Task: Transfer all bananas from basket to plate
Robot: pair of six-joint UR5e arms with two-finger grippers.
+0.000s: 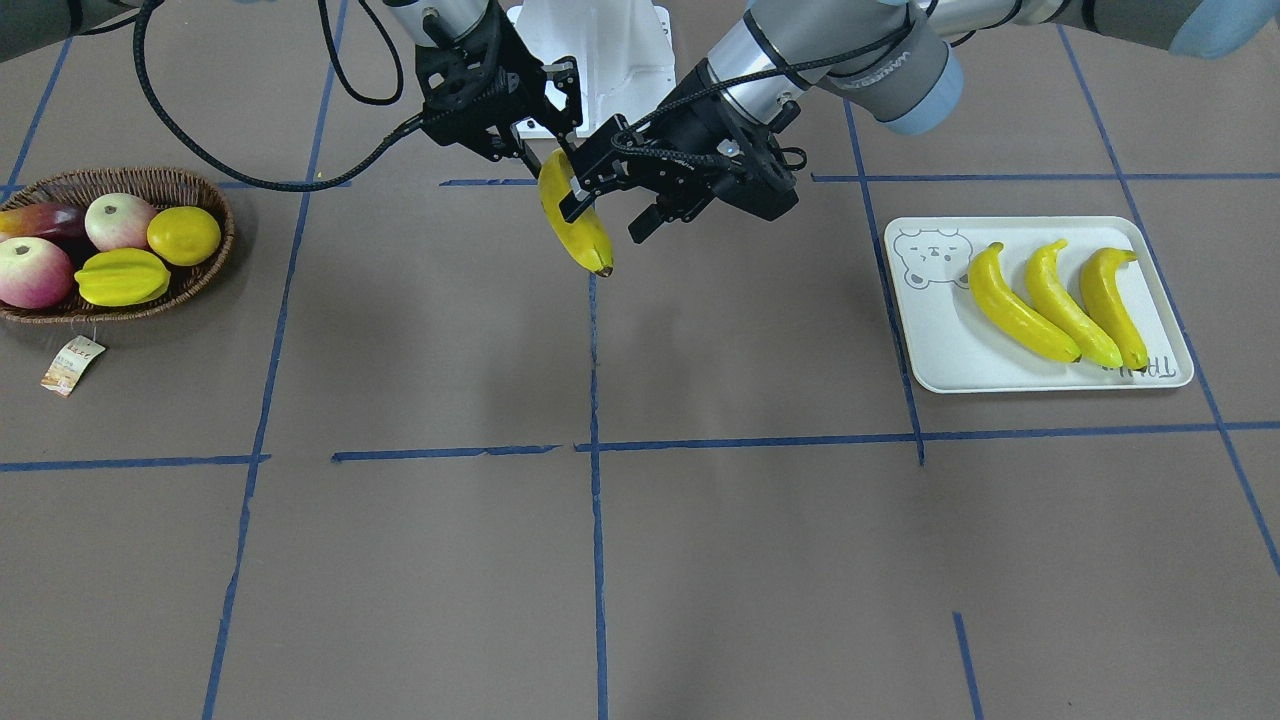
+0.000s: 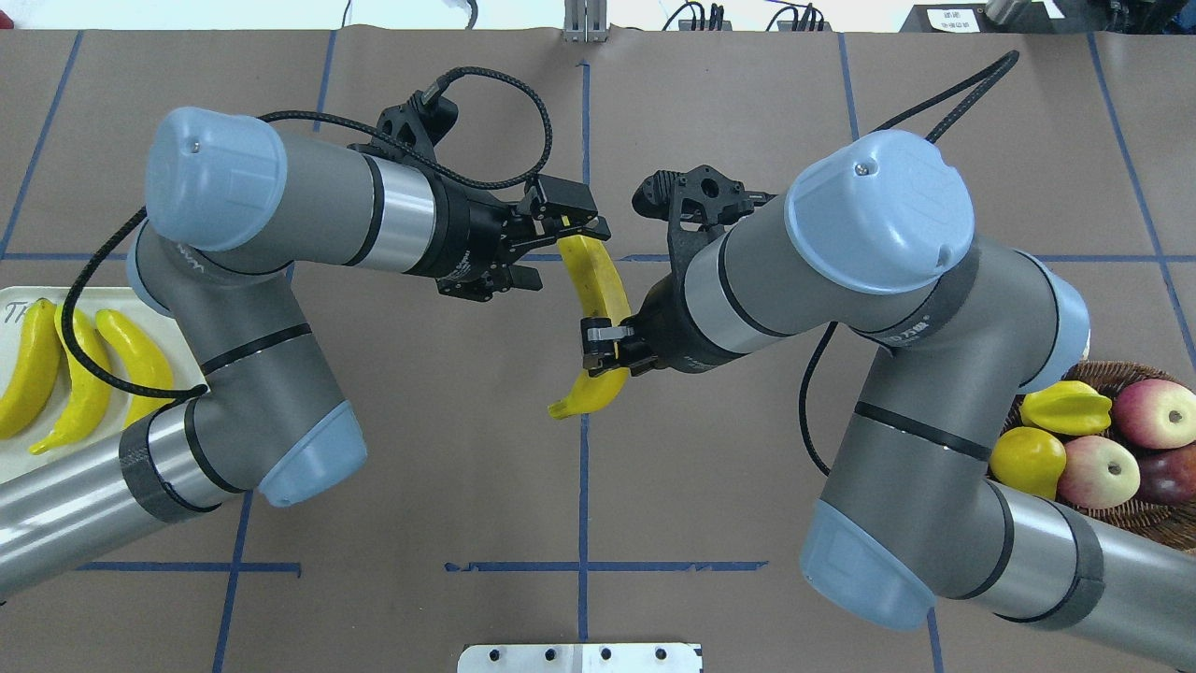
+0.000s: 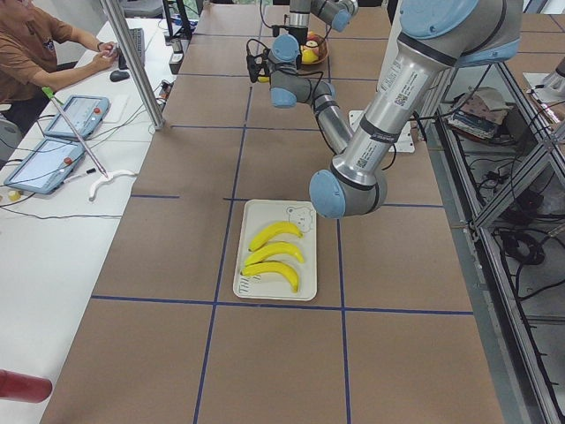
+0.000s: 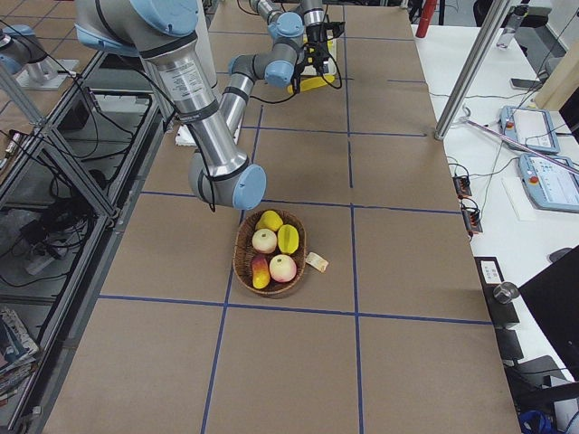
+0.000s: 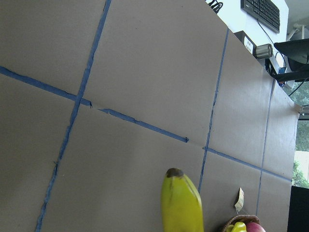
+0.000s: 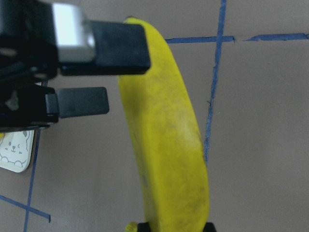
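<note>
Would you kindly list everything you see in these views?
bananas on plate: three, yellow, side by side.
held banana: one, yellow, in midair, centre.
plate: one, pale grey-white, robot's left side.
basket: one, brown wicker, robot's right side.
apples: two, pink-white, in basket.
lemon: one, yellow, in basket.
starfruit: one, yellow-green, in basket.
dark fruit: one, red-purple, in basket.
price tag: one, paper, beside basket.
person: one, brown top, seated across from robot.
right tool: one, black, shut on held banana.
left tool: one, black, open at held banana's far end.
</note>
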